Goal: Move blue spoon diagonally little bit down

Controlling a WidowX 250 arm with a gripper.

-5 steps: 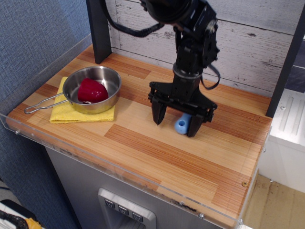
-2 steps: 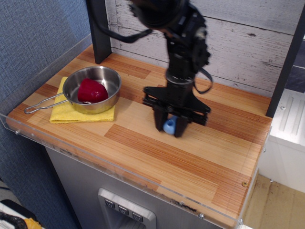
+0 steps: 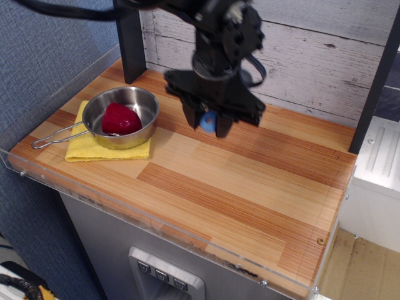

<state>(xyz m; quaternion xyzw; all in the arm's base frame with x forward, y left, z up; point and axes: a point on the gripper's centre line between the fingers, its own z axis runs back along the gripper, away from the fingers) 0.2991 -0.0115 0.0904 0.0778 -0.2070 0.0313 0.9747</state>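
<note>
- Black gripper [image 3: 207, 121] hanging over the back middle of the wooden table [image 3: 250, 194]; fingers pointing down, closed narrow on the blue spoon [image 3: 207, 121]
- Spoon pinched between the two dark fingers [image 3: 225, 124]; only a rounded light-blue bit showing, rest hidden by the gripper; grey bowl not visible
- Spoon apparently lifted clear of the tabletop; exact gap to the wood hard to judge from this angle
- Spoon just right of the steel pan [image 3: 123, 115], apart from it, no contact
- Gripper body and arm slightly blurred; black cable looping at the wrist
- Pan at the left side of the table, long wire handle pointing left toward the table edge
- Red rounded object [image 3: 120, 119] lying inside the pan, filling most of it; kind not clear
- Yellow cloth [image 3: 100, 147] folded flat under the pan, sticking out at the front and left
- Dark post [image 3: 130, 39] standing at the back left corner, behind the pan
- Whitewashed plank wall [image 3: 325, 56] behind the table; blue textured wall on the left
- Clear plastic rim along the front and left edges of the table
- Grey cabinet below with a small panel of buttons [image 3: 165, 275] at the front
</note>
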